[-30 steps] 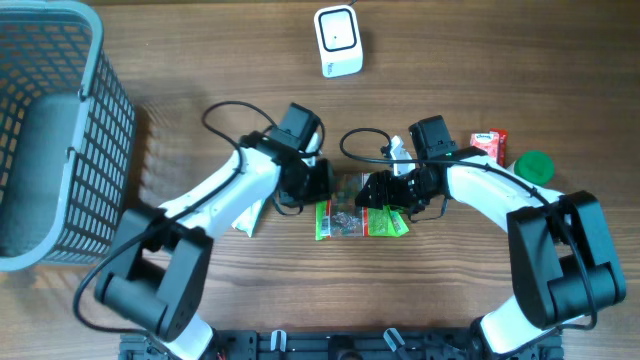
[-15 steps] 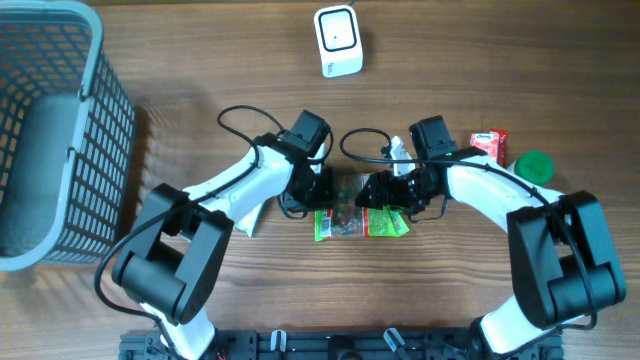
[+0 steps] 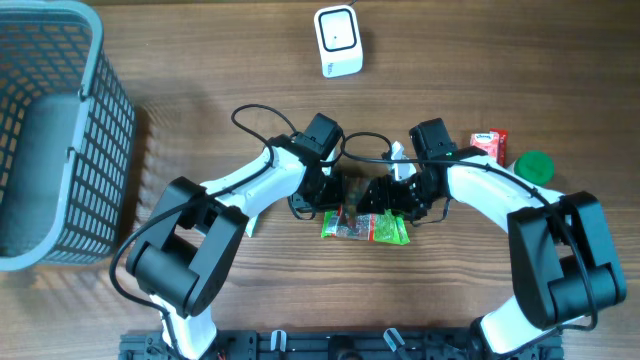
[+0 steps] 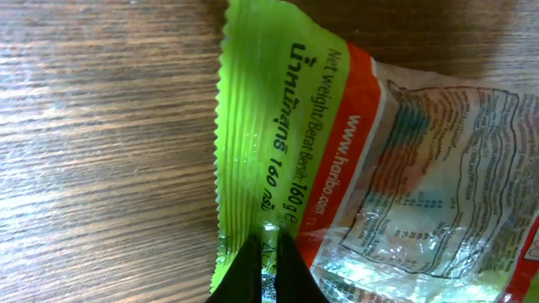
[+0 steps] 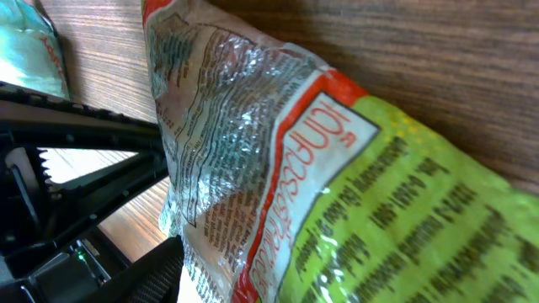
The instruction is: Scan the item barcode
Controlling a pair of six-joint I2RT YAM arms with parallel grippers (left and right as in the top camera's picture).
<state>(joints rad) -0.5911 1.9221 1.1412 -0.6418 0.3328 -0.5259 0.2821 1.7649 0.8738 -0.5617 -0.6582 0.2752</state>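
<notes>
Candy bag (image 3: 365, 227) is seen near the middle of the wooden surface (image 3: 200, 60). Its length runs from 9 to 3 o'clock, with green ends and a clear printed middle. Whether it rests on the wood or is held just off it cannot be told.

The bag is flanked by both arms. The left arm (image 3: 250, 180) is reached in from 9 o'clock and the right arm (image 3: 490, 190) from 3 o'clock, and the two wrists are brought close together over the bag's upper edge.

In the left wrist view the left jaws are shown shut and empty over the serrated green end of the bag (image 4: 253, 143). The dark fingertips (image 4: 246, 278) are pressed together with nothing between them.

In the right wrist view the frame is filled by the bag (image 5: 337, 194), with its orange band and crinkled clear panel. The right jaws are partly shown there at the left edge, and they are partly open.

A white scanner (image 3: 338, 41) is placed at 12 o'clock, well apart from the bag. A grey basket (image 3: 100, 130) is set at 10 o'clock. A red pack (image 3: 488, 146) and a green disc (image 3: 533, 166) are found at 2 o'clock, beside the right arm.
</notes>
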